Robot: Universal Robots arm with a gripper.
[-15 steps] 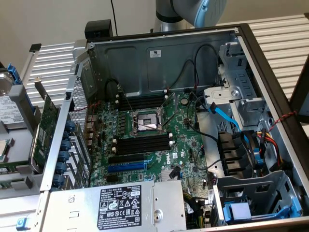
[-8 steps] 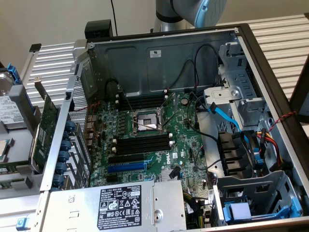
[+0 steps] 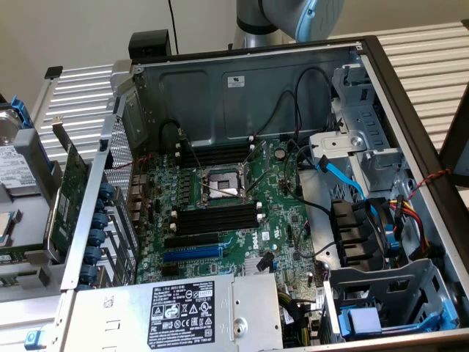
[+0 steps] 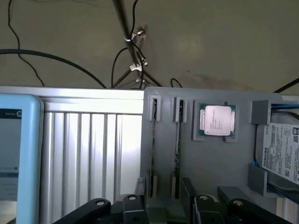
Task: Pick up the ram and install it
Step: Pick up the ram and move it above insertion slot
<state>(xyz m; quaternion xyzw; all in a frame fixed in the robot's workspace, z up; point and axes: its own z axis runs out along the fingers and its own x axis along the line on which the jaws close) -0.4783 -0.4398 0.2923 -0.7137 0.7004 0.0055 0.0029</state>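
Jaws, spread apart, are hovering near the ram (image 4: 177,140), which is standing edgewise in a gray tray (image 4: 219,163) slot beside a processor (image 4: 217,120). In the exterior view, the tray is lying at 9 o'clock from the computer case (image 3: 242,110).

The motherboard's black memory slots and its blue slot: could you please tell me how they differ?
The black memory slots lie several together beside the processor socket, with white end clips. The blue slot is single and shorter, lying nearer the power supply. Both run the same way and look empty.
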